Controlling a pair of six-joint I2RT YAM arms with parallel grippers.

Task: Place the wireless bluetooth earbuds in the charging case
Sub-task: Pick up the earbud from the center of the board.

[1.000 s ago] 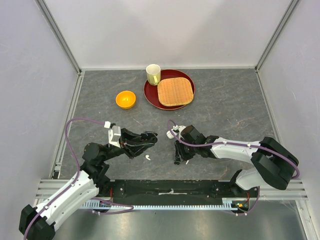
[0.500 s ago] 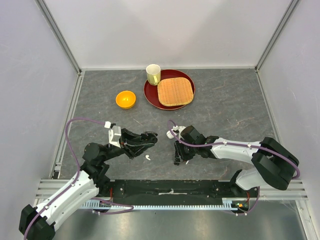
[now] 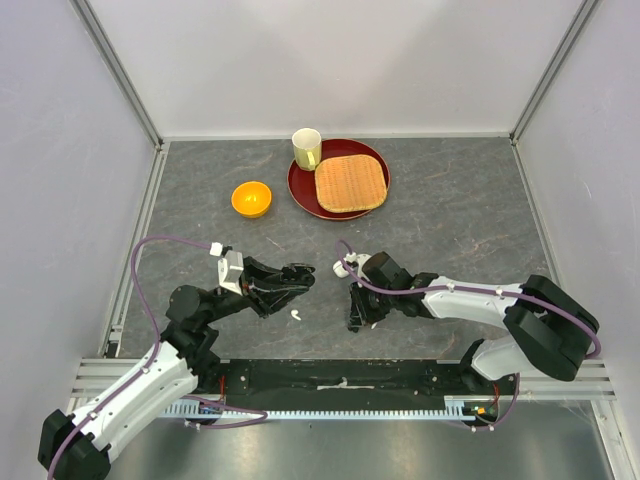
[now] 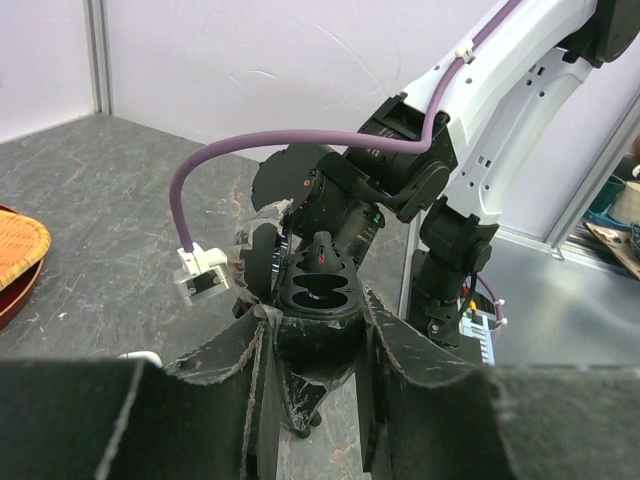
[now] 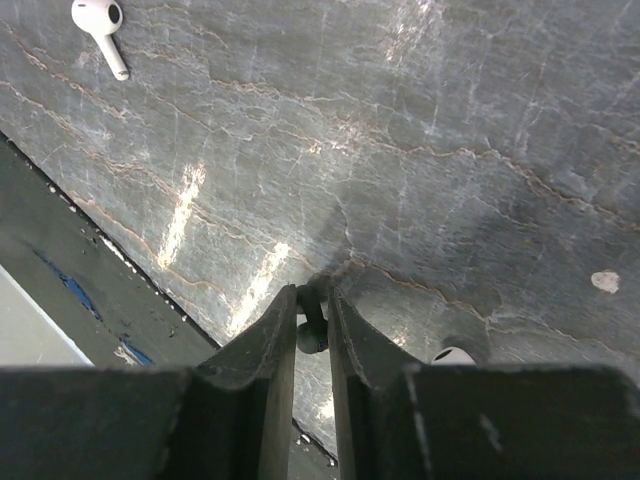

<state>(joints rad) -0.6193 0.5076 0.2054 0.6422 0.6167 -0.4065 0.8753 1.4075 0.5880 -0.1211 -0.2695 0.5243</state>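
My left gripper is shut on the black charging case, held above the table with its lid open and both wells empty; it also shows in the top view. My right gripper points down at the table near the front edge and is closing on a black earbud. One white earbud lies on the table to its left, seen from the top as well. A second white earbud peeks out beside the right finger. The other black earbud is not clearly seen.
An orange bowl, a yellow-white cup and a red plate with a woven mat stand at the back. The black front rail runs just in front of the right gripper.
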